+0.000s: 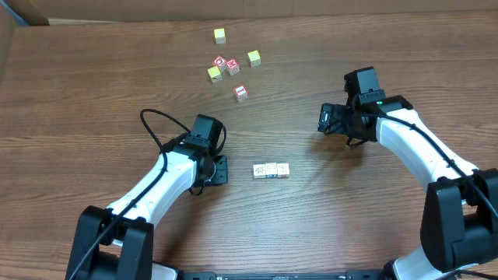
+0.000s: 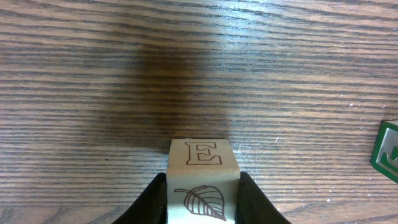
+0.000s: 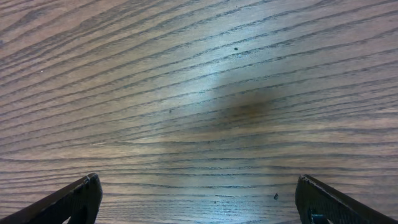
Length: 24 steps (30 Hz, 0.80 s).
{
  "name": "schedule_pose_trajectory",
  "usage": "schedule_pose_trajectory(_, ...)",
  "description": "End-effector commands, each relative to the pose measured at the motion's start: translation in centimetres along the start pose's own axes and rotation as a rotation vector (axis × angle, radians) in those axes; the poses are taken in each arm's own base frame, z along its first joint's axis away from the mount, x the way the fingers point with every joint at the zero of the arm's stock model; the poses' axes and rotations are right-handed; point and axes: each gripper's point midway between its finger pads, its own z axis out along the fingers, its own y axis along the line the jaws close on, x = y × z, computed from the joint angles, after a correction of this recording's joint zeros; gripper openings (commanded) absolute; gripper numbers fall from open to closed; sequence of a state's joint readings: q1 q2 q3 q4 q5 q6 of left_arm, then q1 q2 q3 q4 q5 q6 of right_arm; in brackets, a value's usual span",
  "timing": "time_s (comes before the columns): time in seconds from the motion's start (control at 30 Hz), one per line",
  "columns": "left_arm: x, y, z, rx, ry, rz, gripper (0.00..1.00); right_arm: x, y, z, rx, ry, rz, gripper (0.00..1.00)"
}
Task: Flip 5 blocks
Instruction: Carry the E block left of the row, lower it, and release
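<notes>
**On the bench, left claw closed around a lettered block**

Across the whole scene runs the brown wood-grain bench [image 1: 93,85]. Two white arms reach in from the near edge, the left arm [image 1: 159,183] towards the middle and the right arm [image 1: 420,144] well off to its side.

The right claw [image 1: 325,118] stands wide apart with only bare wood between its fingers. The left claw [image 1: 220,171] has its dark fingers [image 2: 152,199] pressed against both sides of a pale lettered block [image 2: 202,155], which shows an E on one face and a leaf on the next. Whether that block sits on the wood or just above it I cannot tell.

Just beside the left claw lies a row of three pale blocks [image 1: 271,169], touching one another. A green-edged block [image 2: 388,150] shows partly at the edge of the left wrist view. Farther back, a red-bordered block [image 1: 241,92] sits near two red blocks [image 1: 226,64] and three scattered yellow blocks [image 1: 254,57].
</notes>
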<state>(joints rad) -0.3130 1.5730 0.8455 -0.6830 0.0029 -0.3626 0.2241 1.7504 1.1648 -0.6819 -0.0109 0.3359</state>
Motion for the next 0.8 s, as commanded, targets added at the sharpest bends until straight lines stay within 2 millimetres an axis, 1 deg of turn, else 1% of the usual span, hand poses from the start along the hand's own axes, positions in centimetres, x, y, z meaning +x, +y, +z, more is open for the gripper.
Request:
schedule_pose_trajectory(0.0,0.0,0.1,0.2,-0.008,0.002,0.022,0.22,-0.8,0.2,-0.5,-0.001,-0.027,-0.009,1.0)
schedule_pose_trajectory(0.27,-1.0,-2.3,-0.8,0.108,-0.003,0.019,0.23,-0.8,0.2,-0.5,-0.001,-0.026,-0.009,1.0)
schedule_pose_trajectory(0.47,-1.6,-2.6,-1.0,0.119,-0.014,-0.075,0.24,-0.8,0.2,-0.5,-0.001,-0.027,-0.009,1.0)
schedule_pose_trajectory(0.77,-1.3,-3.9,-1.1,0.129,-0.019,-0.088,0.23,-0.8,0.2,-0.5,-0.001,-0.026,-0.009,1.0)
